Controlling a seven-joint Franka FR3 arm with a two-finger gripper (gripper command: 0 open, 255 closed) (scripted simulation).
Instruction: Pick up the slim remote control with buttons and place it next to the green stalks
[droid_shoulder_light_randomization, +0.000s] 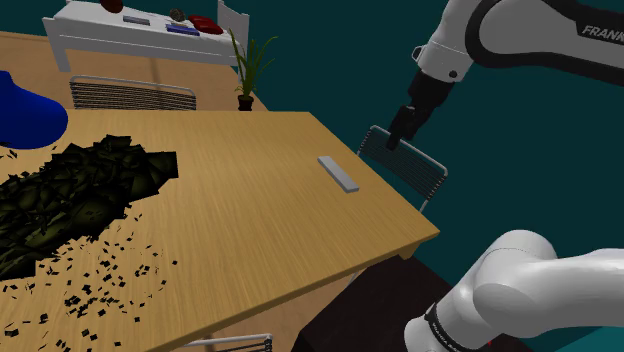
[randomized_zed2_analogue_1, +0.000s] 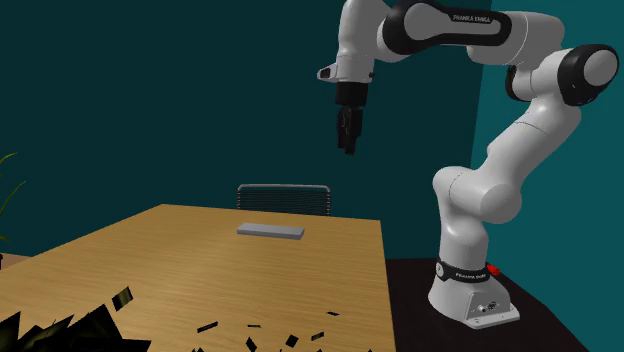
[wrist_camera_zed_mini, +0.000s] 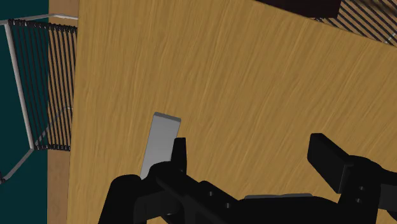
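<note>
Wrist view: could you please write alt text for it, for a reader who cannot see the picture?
The open black claw hangs above a wooden table, holding nothing. A slim grey remote lies flat on the table, its near end hidden behind the claw. A slatted chair stands past the table's edge.

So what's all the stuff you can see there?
remote control: 1, grey, flat on the table near the arm's side.
heap of stalks: 1, dark green-black, on the table at the shoulder view's left, bits scattered around it.
table: 1, wood-brown, under both.
chairs: 3, slatted backs, one beyond the table, one at its side near the gripper, one at its near edge.
potted plant: 1, green, beyond the table.
blue thing: 1, shoulder view's left edge; can't tell what it is.
white shelf: 1, far back, small things on top.
arm: 1, white, dark joints.
gripper: 1, black, open, in the air, apart from the remote control.
</note>
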